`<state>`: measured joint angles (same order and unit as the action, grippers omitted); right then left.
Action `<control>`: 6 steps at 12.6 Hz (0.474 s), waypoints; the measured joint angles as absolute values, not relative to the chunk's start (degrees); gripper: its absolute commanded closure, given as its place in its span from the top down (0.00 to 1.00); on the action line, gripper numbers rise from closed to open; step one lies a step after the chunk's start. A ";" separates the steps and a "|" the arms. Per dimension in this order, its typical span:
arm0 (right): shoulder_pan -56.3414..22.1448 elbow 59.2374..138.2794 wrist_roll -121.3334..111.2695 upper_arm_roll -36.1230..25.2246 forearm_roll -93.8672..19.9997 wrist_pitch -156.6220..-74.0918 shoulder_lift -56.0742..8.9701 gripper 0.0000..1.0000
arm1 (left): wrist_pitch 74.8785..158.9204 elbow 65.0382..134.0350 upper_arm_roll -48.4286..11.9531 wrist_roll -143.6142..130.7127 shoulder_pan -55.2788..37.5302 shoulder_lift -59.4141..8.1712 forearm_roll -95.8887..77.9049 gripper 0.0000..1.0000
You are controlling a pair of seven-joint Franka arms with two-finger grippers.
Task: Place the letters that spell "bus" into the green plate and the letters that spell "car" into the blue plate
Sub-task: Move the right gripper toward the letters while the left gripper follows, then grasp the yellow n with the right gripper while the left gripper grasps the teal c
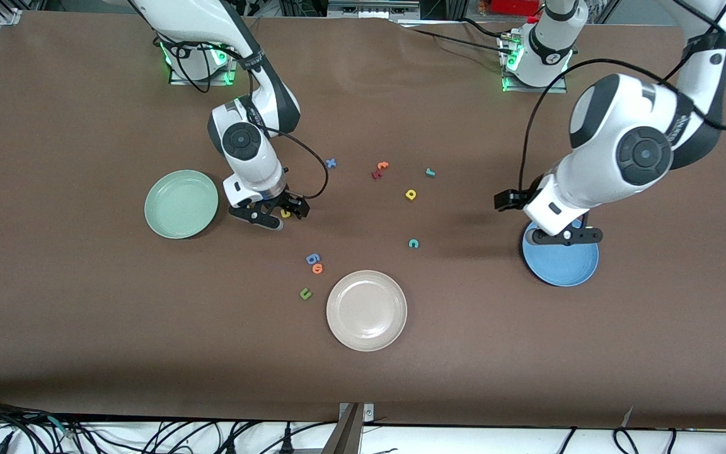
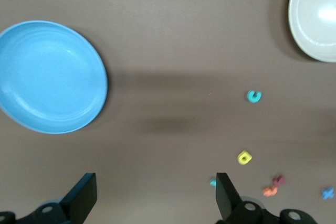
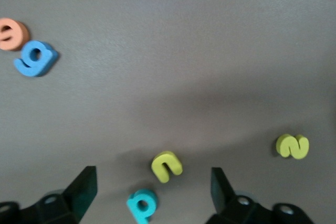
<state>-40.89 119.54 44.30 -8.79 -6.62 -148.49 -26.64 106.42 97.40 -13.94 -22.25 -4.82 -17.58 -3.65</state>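
My right gripper hangs open low over the table beside the green plate. The yellow u and the teal b lie between its fingers, untouched. The yellow s lies just outside one finger. My left gripper is open and empty above the blue plate. The teal c, yellow a and teal r lie mid-table. Both plates hold nothing.
A beige plate sits nearest the front camera. A blue g, an orange letter and a green u lie close to it. Red and orange letters and a blue x lie toward the bases.
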 measured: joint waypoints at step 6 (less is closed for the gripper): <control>-40.88 121.38 41.85 -8.82 -6.62 -153.91 -27.60 0.87 | 117.80 98.98 -14.25 -28.32 -10.45 -24.05 -3.63 1.00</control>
